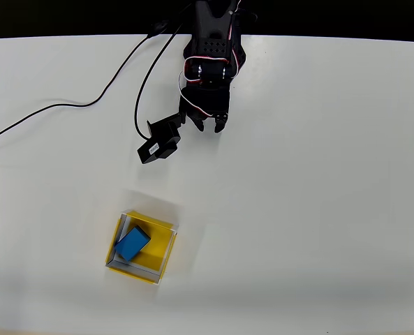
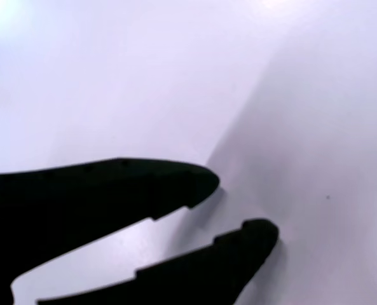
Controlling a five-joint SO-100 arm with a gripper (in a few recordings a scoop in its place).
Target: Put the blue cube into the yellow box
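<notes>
In the overhead view the blue cube (image 1: 132, 243) lies inside the yellow box (image 1: 162, 246), resting on the box's floor toward its left wall and turned at an angle to the walls. The box sits on the white surface (image 1: 318, 195) toward the near edge, left of the middle, itself rotated a little against the surface's edges.

The black arm (image 1: 212, 49) reaches in from the far edge, near the middle of it. Its pincer (image 1: 210, 126) points down the picture toward the near edge and stands well apart from the box, with bare surface between them. The two fingertips are close together with a small gap and nothing between them, so the pincer is mostly shut. A small black camera block (image 1: 159, 143) juts out from the wrist to the left in this view. A black cable (image 1: 88, 105) trails across the surface from the arm toward the left edge.

In the wrist view the two dark fingers (image 2: 112, 190) are parted over the bare white surface (image 2: 143, 76), and a soft shadow falls on the surface to their right.
</notes>
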